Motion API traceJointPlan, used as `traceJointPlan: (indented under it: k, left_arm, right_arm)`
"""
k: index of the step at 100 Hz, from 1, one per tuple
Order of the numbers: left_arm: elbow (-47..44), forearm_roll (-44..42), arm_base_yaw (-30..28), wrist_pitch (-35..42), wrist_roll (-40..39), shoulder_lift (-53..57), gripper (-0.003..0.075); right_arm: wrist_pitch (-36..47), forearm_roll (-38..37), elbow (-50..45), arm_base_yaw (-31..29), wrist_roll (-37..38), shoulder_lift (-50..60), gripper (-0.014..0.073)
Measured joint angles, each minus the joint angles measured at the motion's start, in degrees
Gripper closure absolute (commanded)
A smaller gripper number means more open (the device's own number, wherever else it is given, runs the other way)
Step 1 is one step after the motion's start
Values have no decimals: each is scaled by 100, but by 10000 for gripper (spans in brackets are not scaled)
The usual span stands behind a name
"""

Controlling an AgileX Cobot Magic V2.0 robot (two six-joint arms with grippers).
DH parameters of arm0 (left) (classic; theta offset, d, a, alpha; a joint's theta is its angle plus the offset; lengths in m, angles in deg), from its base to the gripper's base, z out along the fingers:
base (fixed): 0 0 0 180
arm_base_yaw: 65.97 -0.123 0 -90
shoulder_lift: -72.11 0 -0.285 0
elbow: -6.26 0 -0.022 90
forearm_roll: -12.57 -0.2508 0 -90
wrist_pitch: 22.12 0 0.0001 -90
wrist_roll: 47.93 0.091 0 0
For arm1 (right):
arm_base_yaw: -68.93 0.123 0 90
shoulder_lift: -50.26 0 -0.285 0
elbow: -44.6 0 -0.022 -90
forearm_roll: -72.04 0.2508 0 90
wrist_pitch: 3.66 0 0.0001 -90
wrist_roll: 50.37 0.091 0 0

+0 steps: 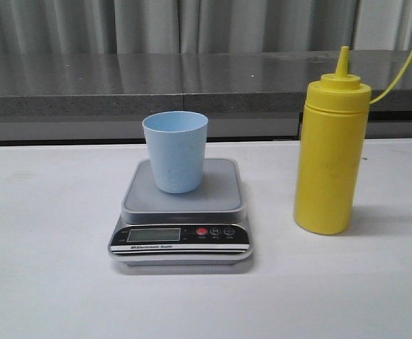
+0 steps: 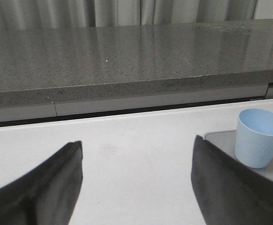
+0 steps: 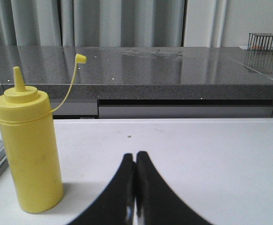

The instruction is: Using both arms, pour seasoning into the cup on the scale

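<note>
One empty cup (image 1: 175,151) on scale (image 1: 181,215), seasoning (image 1: 331,152) beside.

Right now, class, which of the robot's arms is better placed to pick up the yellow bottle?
The right. The seasoning bottle stands upright off to the left of the right gripper, though its fingers are shut. The left gripper faces bare table, with the cup off to its right.

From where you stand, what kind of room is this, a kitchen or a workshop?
It looks like a kitchen-style test bench, though I can't be sure. A white table holds a digital kitchen scale and a yellow squeeze bottle, a grey stone-like counter runs behind it, and grey curtains hang at the back.
</note>
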State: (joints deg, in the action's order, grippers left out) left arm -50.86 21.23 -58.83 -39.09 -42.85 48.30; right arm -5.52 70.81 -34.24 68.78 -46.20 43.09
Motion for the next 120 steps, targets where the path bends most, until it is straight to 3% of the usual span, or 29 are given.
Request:
traceJointPlan:
  k: [12, 35, 98, 120]
  left_arm:
    - [-4, 0, 0, 0, 0, 0, 349]
    - [-4, 0, 0, 0, 0, 0, 741]
    - [-4, -4, 0, 0, 0, 0, 738]
    - [-4, -4, 0, 0, 0, 0, 738]
  right_arm:
    - [0, 0, 0, 0, 0, 0, 661]
    - [0, 0, 0, 0, 0, 0, 661]
    - [186, -51, 0, 0, 0, 0, 661]
    - [-898, -74, 947, 0, 0, -321, 661]
